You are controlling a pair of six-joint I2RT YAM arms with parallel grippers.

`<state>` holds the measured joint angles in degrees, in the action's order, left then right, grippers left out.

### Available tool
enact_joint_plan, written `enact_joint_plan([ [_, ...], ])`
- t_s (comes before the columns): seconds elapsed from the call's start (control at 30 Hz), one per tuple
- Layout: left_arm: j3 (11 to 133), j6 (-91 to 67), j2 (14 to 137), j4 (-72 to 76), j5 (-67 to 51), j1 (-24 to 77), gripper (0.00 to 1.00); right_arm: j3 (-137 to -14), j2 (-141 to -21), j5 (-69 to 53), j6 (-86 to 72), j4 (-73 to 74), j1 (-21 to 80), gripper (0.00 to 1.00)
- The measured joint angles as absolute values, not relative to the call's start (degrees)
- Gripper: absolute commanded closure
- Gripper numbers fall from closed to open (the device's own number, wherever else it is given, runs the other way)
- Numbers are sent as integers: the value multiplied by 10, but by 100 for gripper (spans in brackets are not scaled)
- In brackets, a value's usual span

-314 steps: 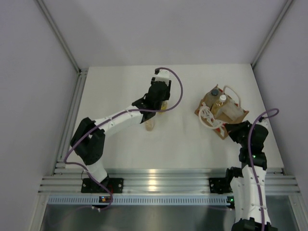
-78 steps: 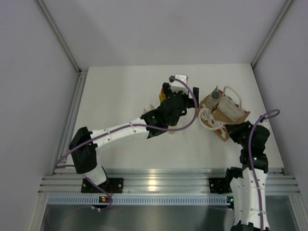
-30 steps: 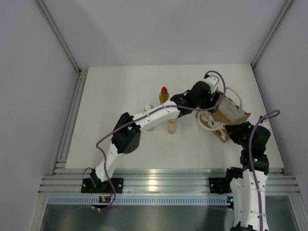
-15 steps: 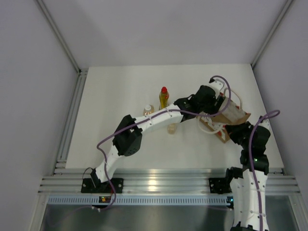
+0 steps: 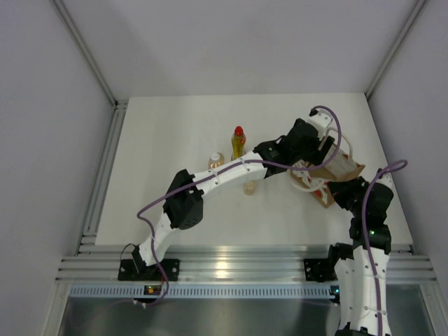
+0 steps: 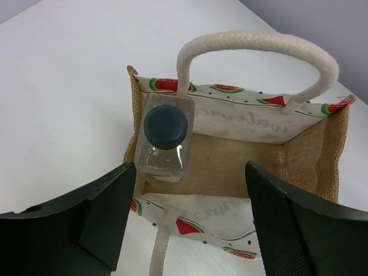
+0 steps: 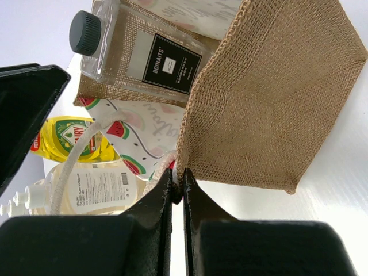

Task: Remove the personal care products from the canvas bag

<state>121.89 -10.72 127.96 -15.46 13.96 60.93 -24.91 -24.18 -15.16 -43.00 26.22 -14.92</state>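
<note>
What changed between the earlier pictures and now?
The left arm swung right across the white table; its jaws now hang open over the tan canvas bag. Two white-capped amber bottles now stand outside the bag, one newly taken out. Unchanged: the clear, dark-grey-capped bottle inside, the right arm, jaws clamped on the bag's edge.

white table (image 5: 168, 140), grey walls (image 5: 231, 42), aluminium rails (image 5: 231, 262)

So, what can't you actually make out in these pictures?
- Top view: the left arm covers the canvas bag's mouth, hiding the clear bottle inside.
- Top view: the near amber bottle sits partly under that arm.
- Right wrist view: a black part at the left hides the yellow bottle's cap.
</note>
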Motion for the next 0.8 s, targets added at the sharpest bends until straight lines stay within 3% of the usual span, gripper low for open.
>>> enact_joint_plan([
  [0.8, 1211, -119, 1277, -154, 154, 608, 24, -256, -245, -152, -430, 263, -149, 100],
])
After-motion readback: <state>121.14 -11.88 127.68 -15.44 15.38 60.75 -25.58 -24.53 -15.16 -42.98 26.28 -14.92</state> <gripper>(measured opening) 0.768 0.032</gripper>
